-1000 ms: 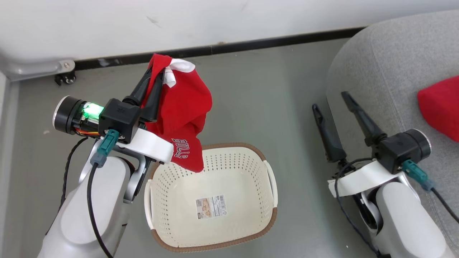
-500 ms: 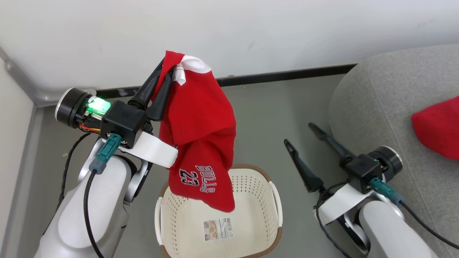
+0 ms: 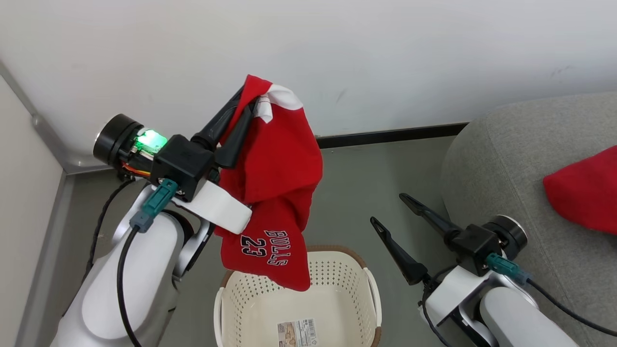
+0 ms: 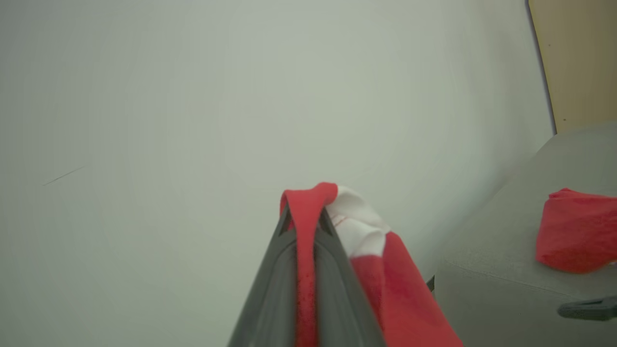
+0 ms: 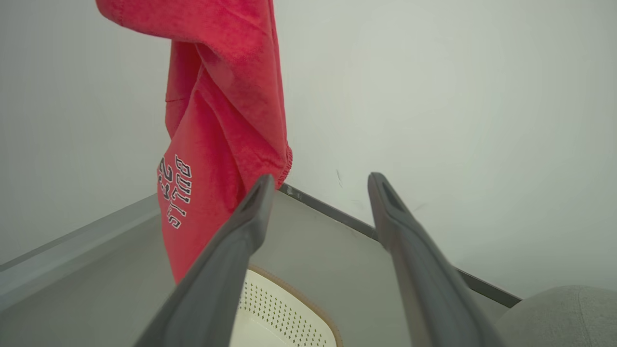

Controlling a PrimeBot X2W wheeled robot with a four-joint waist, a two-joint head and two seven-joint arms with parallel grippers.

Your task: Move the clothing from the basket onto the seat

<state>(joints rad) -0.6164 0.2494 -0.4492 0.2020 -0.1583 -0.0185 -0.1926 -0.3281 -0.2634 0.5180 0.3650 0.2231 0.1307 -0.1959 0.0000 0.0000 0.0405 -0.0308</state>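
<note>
A red garment (image 3: 277, 178) with white trim and dark "BULLS 23" lettering hangs from my left gripper (image 3: 248, 103), which is shut on its top edge. Its lower hem dangles just above the back rim of the cream basket (image 3: 337, 279). The basket's inside shows just a paper label. In the left wrist view the cloth (image 4: 385, 270) is pinched between my left gripper (image 4: 307, 217) tips. My right gripper (image 3: 388, 208) stands open and holds nothing, between basket and grey seat (image 3: 496, 159). Another red garment (image 3: 585, 193) lies on the seat.
A white wall with a dark baseboard (image 3: 390, 135) runs behind. Grey floor (image 3: 356, 183) lies between the basket and the seat. A pale panel closes the left side. In the right wrist view the hanging garment (image 5: 221, 120) is left of my open right gripper (image 5: 321, 180).
The head camera has tilted up, so the basket sits lower in the picture. My left gripper has raised the garment until its hem hangs clear of the basket. The right gripper stays open.
</note>
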